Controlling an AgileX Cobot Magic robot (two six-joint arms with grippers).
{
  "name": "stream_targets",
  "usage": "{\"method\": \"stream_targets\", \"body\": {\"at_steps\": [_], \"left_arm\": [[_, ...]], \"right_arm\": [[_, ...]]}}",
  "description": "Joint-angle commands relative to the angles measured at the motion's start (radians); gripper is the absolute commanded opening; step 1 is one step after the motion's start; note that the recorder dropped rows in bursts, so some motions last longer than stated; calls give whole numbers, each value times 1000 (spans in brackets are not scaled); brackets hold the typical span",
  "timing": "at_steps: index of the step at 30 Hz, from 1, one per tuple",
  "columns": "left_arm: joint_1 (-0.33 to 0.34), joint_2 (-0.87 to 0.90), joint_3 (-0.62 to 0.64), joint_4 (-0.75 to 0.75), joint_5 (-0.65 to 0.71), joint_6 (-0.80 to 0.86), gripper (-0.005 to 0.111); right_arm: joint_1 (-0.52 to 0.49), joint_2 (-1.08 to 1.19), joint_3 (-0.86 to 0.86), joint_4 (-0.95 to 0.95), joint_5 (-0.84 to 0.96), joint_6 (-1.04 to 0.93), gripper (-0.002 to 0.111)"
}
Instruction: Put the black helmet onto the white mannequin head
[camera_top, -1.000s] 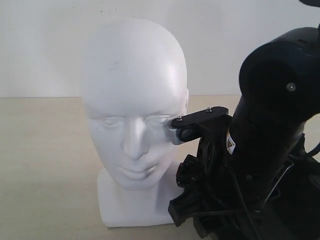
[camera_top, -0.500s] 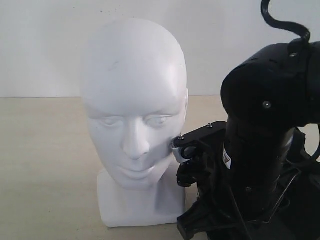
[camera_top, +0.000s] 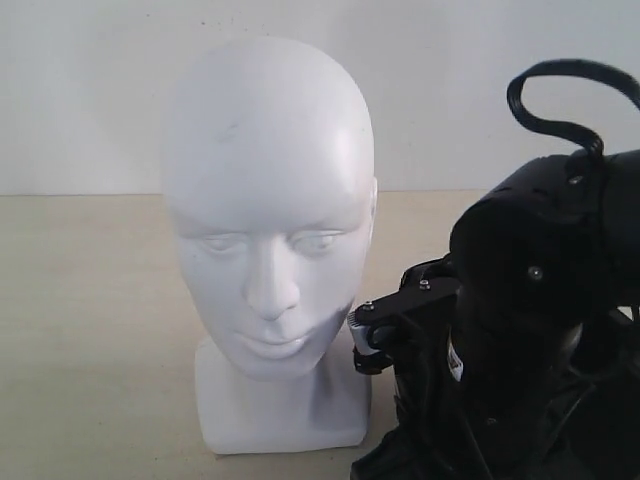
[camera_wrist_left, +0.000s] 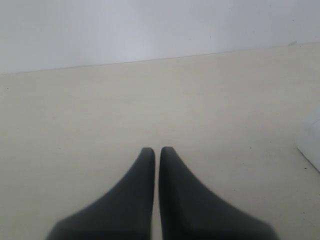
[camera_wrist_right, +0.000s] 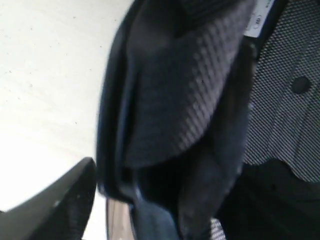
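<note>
- we find the white mannequin head (camera_top: 265, 200) bare; fitting remains.
- the black helmet (camera_wrist_right: 190, 100) lies close against the right gripper (camera_wrist_right: 60, 200); whether it's pinched we cannot tell.
- left gripper (camera_wrist_left: 156, 150) pressed together, empty.

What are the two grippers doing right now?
Left gripper: closed, holding nothing.
Right gripper: at the black helmet; open or closed cannot be told.

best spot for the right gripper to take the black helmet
Probably the rim of the black helmet, pinched across its thin edge against the padded lining inside. In the right wrist view that edge lies bare beside a gripper finger, so come from the open side.
</note>
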Motion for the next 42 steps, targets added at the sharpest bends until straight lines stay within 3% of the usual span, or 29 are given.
{"method": "stream_targets", "body": {"at_steps": [1,20,21,26,27,42], "left_arm": [[2,-3,3,-11,-9,-3,4],[2,-3,3,-11,-9,-3,4],[2,-3,3,-11,-9,-3,4],[2,-3,3,-11,-9,-3,4],[2,-3,3,-11,-9,-3,4],[2,-3,3,-11,-9,-3,4]], "right_arm": [[-7,-1,32,5,-63,5,65],[-7,-1,106,-90,-261,171,65],[-7,-1,106,-92,-257,176,63],[-7,-1,106,-160,-242,176,3],[-7,-1,106,-185,-237,174,0],[-7,-1,106,-343,-137,180,0]]}}
